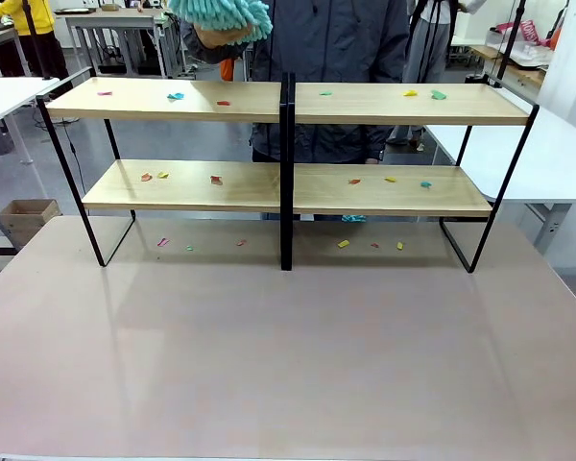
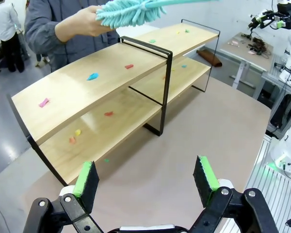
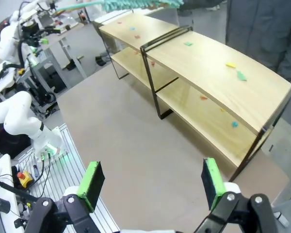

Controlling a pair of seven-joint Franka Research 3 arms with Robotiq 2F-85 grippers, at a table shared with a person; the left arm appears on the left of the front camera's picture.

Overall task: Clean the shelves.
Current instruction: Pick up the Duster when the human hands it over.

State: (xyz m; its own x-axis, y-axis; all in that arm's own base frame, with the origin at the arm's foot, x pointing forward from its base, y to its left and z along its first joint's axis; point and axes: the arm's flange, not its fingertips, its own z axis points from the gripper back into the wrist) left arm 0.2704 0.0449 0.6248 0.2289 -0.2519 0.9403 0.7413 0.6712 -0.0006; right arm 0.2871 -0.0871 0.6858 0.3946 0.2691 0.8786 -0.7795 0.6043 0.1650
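Shelves [image 1: 384,106]: centre of frame, coloured scraps [image 1: 176,96] on both boards.
Duster [image 1: 221,17]: teal, top of frame, in person's hand [image 2: 80,25].
Left gripper [image 2: 145,171]: jaws apart, empty.
Right gripper [image 3: 153,171]: jaws apart, empty.

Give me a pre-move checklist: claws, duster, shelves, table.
1. Left claw open: ok.
2. Right claw open: ok.
3. Duster in a claw: not ok, the person's hand holds it above the shelves.
4. Shelves clean: not ok, scraps lie on both tiers.
5. Table under the shelves clean: not ok, more scraps there.
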